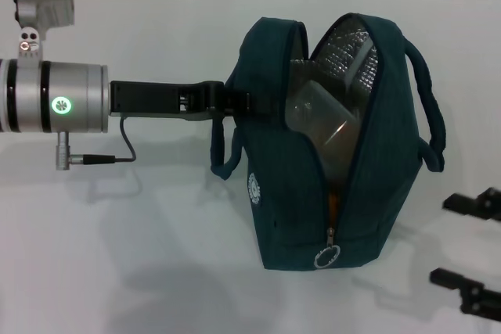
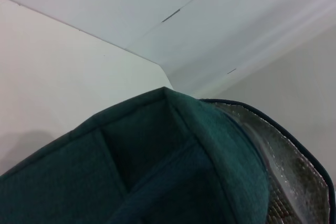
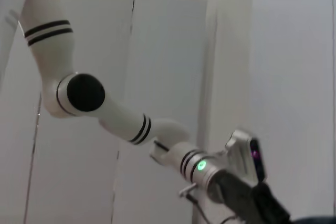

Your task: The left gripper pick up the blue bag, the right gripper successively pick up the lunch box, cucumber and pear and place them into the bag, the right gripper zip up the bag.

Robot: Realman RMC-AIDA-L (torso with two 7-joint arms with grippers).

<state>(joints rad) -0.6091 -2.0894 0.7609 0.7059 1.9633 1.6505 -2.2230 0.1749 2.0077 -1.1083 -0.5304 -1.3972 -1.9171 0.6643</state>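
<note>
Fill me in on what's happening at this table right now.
The left gripper holds the blue bag by its side, keeping it upright on the white table with its zip still open. The clear lunch box is already inside, against the silver lining, and something orange shows lower in the opening. The right gripper sits at the table's right edge, jaws open, empty and clear of the bag. The zip-pull ring hangs untouched at the bottom.

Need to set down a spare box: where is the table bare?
Bare table lies near-left, in front of the left gripper and beside the bag; there is also a strip behind the bag. Tight spots: the bag's right, where the right gripper sits open, and its left, where the left gripper holds the fabric.
</note>
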